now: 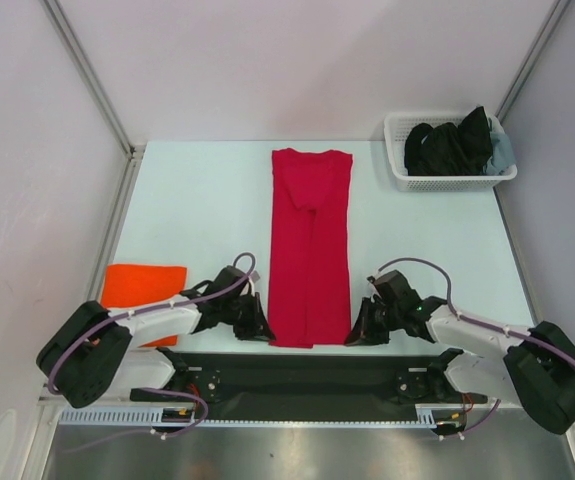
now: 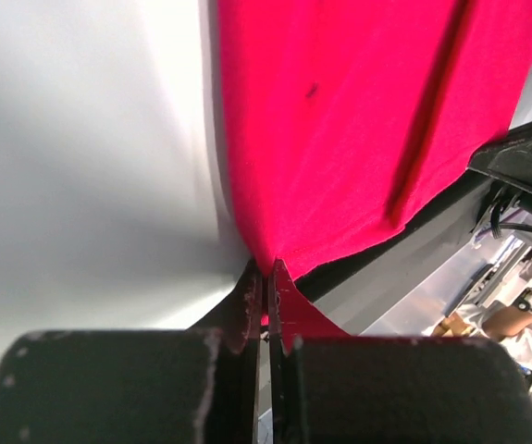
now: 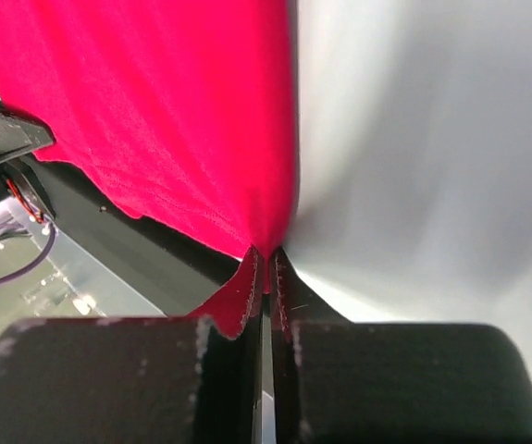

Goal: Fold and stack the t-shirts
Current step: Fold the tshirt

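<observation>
Crimson cloth at the near edge of the table (image 1: 197, 200): both hem corners of the red t-shirt (image 1: 311, 250), nipped tight. Left gripper (image 1: 262, 328) clenched on the near left corner, right gripper (image 1: 355, 335) clenched on the near right corner. In both wrist views, fingers pressed together with red fabric caught between. Lies as a long narrow strip down the middle, sleeves folded in, collar towards the far edge. By the near left corner, partly under the left arm: orange t-shirt (image 1: 145, 285), folded flat, apart from the red one. At the far right corner: white lattice basket (image 1: 447, 182) holding dark garments (image 1: 452, 145).
</observation>
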You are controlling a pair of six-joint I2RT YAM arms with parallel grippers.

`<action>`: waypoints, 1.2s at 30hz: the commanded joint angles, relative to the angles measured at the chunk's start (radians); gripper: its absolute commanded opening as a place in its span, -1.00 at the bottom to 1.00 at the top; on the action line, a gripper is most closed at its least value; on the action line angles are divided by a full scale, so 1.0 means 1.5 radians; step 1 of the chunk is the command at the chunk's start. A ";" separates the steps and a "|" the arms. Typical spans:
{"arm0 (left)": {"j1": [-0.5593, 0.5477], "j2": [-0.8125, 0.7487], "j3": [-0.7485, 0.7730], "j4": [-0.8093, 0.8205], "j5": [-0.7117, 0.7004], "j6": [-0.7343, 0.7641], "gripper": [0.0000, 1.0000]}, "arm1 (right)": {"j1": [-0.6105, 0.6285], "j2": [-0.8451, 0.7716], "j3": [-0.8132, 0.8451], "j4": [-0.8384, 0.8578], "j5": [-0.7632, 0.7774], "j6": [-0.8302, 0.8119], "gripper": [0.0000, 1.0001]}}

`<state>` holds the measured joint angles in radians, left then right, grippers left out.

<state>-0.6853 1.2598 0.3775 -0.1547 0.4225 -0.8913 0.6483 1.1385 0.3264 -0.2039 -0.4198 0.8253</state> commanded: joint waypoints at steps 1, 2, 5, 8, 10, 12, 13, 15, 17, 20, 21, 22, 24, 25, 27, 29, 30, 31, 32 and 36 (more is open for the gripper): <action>-0.004 -0.002 -0.045 -0.055 -0.061 -0.005 -0.99 | 0.001 -0.048 -0.049 -0.089 0.058 0.009 -1.00; -0.004 -0.007 -0.064 -0.050 -0.057 -0.012 -0.99 | 0.002 -0.071 -0.056 -0.100 0.063 0.015 -1.00; -0.010 -0.022 -0.088 -0.032 -0.048 -0.031 -0.99 | 0.005 -0.151 -0.087 -0.127 0.077 0.043 -1.00; -0.027 -0.036 -0.106 -0.017 -0.039 -0.048 -0.99 | 0.006 -0.181 -0.107 -0.120 0.064 0.049 -1.00; -0.037 -0.040 -0.111 -0.009 -0.034 -0.057 -1.00 | 0.024 -0.175 -0.114 -0.107 0.057 0.058 -1.00; -0.057 -0.044 -0.101 -0.008 -0.034 -0.071 -0.99 | 0.040 -0.169 -0.112 -0.097 0.061 0.067 -1.00; -0.072 -0.047 -0.097 -0.007 -0.031 -0.083 -0.99 | 0.053 -0.170 -0.111 -0.095 0.067 0.076 -1.00; -0.084 -0.061 -0.091 -0.007 -0.030 -0.097 -0.99 | 0.059 -0.184 -0.108 -0.099 0.071 0.081 -1.00; -0.095 -0.072 -0.094 -0.004 -0.023 -0.115 -0.99 | 0.061 -0.199 -0.104 -0.119 0.070 0.082 -1.00; -0.101 -0.120 -0.087 -0.029 -0.026 -0.129 -0.99 | 0.061 -0.229 -0.084 -0.162 0.072 0.070 -1.00; -0.101 -0.133 -0.079 -0.040 -0.029 -0.129 -0.99 | 0.061 -0.237 -0.076 -0.182 0.079 0.062 -1.00; -0.101 -0.156 -0.069 -0.069 -0.038 -0.130 -0.99 | 0.058 -0.238 -0.048 -0.192 0.084 0.051 -1.00; -0.092 -0.160 -0.019 -0.105 -0.056 -0.117 -0.99 | 0.019 -0.210 -0.017 -0.200 0.077 0.008 -1.00; -0.070 -0.141 0.003 -0.115 -0.057 -0.097 -0.99 | -0.007 -0.186 0.019 -0.200 0.064 -0.012 -1.00; -0.033 -0.107 0.065 -0.121 -0.035 -0.075 -0.99 | -0.105 -0.131 0.063 -0.193 0.016 -0.092 -1.00; 0.035 -0.034 0.136 -0.115 -0.022 -0.039 -0.99 | -0.168 -0.028 0.147 -0.186 -0.006 -0.153 -1.00; 0.058 -0.002 0.168 -0.114 -0.015 -0.025 -0.99 | -0.213 0.015 0.181 -0.183 -0.023 -0.207 -1.00; 0.094 0.030 0.203 -0.119 -0.005 0.005 -0.99 | -0.234 0.097 0.216 -0.186 -0.032 -0.228 -1.00; 0.109 0.103 0.281 -0.126 0.001 0.019 -0.99 | -0.247 0.149 0.263 -0.193 -0.039 -0.249 -1.00; 0.164 0.271 0.479 -0.183 0.000 0.069 -0.99 | -0.288 0.338 0.503 -0.228 -0.059 -0.318 -1.00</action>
<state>-0.4877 1.5429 0.9222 -0.3656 0.4103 -0.8921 0.2508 1.5173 0.8894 -0.5152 -0.4622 0.5022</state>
